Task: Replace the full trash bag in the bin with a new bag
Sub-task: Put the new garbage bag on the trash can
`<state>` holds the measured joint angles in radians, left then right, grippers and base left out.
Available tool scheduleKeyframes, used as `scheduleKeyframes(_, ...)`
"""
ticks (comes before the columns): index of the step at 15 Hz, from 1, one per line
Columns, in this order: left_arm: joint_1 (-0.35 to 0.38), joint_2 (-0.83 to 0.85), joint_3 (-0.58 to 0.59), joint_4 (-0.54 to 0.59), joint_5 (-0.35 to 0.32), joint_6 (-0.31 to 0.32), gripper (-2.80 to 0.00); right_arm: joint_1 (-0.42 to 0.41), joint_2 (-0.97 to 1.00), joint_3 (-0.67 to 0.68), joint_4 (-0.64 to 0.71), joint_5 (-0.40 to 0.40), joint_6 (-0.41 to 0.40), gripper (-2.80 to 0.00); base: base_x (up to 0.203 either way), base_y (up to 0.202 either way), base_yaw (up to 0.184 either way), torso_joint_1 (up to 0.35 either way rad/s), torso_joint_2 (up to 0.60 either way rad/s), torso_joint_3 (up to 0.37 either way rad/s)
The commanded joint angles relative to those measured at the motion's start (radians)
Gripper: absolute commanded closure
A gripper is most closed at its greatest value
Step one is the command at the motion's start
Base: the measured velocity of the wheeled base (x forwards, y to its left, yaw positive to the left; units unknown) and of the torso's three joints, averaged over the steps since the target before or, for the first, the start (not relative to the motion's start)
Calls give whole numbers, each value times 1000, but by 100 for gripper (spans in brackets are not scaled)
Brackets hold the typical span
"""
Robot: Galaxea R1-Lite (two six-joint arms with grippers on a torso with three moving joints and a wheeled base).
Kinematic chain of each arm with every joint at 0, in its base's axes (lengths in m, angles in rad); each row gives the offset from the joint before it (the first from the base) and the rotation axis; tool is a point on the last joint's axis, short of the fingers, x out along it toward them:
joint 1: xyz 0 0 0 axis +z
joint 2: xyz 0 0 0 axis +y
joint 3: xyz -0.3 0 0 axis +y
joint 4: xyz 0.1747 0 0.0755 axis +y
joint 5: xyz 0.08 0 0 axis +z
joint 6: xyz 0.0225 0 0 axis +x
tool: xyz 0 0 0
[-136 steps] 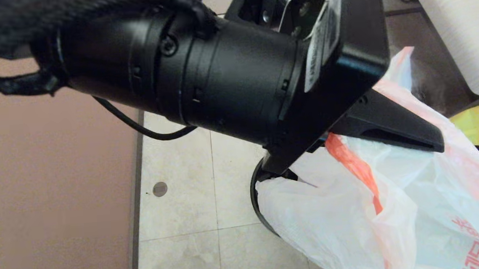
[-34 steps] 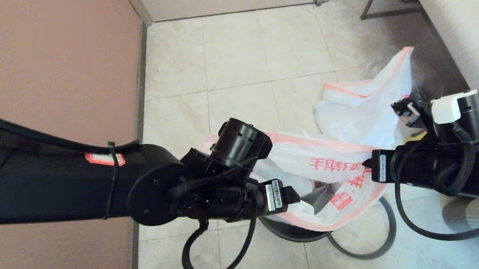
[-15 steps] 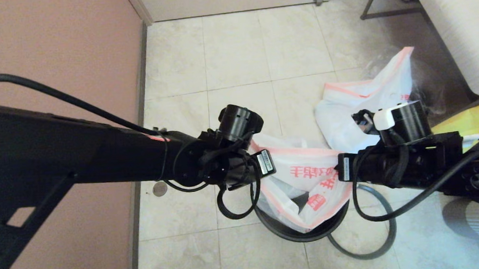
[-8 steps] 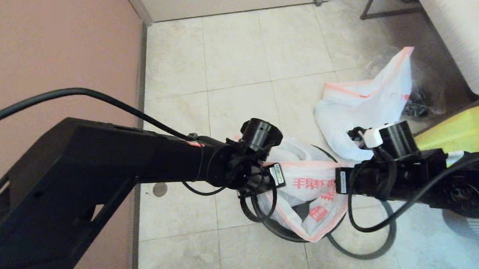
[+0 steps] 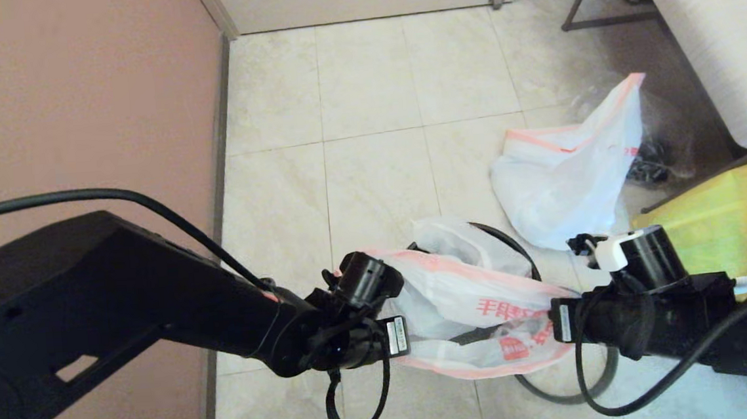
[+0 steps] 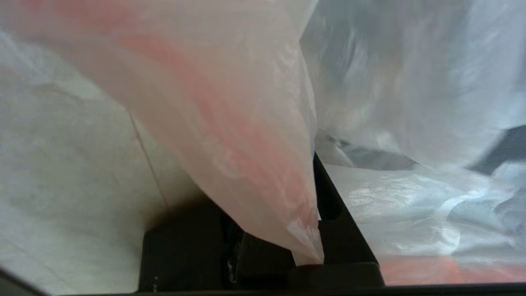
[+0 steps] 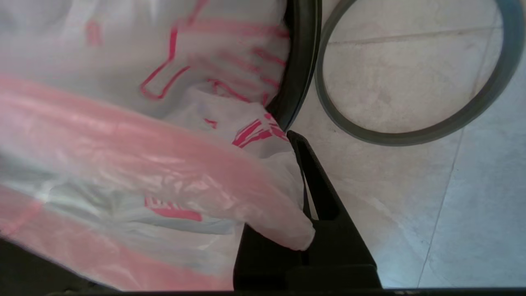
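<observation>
Left pincer (image 5: 403, 336) and right pincer (image 5: 548, 323) each clench the new bag (image 5: 472, 298) — stretched over the bin (image 5: 510, 242); grey ring (image 5: 596, 384) on floor.

Soft, even indoor light fills the head view; the pale floor tiles (image 5: 366, 105) read bright and warm, with no hard glare; a dim, diffuse shadow lies on the floor at the upper right beside the white ribbed furniture (image 5: 723, 34); the 2 black arms show little surface detail. In the left wrist view the new bag (image 6: 230, 123) sits very close and out of focus, a pink smear; light glows through its film. In the right wrist view the bag is blurred too, while the grey ring (image 7: 411, 135) and tiles look sharper.
</observation>
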<state>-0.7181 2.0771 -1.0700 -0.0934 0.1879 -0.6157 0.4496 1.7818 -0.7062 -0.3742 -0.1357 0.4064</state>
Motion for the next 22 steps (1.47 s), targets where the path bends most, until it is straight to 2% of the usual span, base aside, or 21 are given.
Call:
scheduleKeyframes(1, 1, 58, -6, -5, 3, 4, 0, -4, 126, 2, -43, -3, 1, 0, 0, 0, 0, 0, 0, 0)
scheduleKeyframes(4, -3, 118, -38, -7, 9, 22, 0, -12, 235, 1, -109, -9, -6, 0, 0, 0, 0, 0, 0, 0)
scheduleKeyframes(7, 4, 178, -106, -7, 17, 34, 0, -21, 272, -40, -113, -14, -71, 0, 0, 0, 0, 0, 0, 0)
scheduleKeyframes(11, 36, 264, -170, -10, 54, 49, 0, -22, 391, -135, -110, -101, -168, 0, 0, 0, 0, 0, 0, 0)
scheduleKeyframes(13, 42, 255, -161, -30, 75, 51, 0, -22, 395, -154, -104, -154, -233, 0, 0, 0, 0, 21, 29, -3)
scheduleKeyframes(14, 42, 233, -151, -45, 107, 53, 0, -21, 371, -140, -102, -172, -244, 0, 39, 0, -15, 19, 22, 2)
scheduleKeyframes(18, 31, 207, -117, -91, 117, 48, 0, -10, 264, -52, -103, -198, -250, 0, 0, 0, 0, 6, 9, 1)
scheduleKeyframes(22, 69, 179, -62, -196, 113, 48, 0, -17, 339, -98, -168, -203, -247, 0, 0, 0, 0, 0, 0, 0)
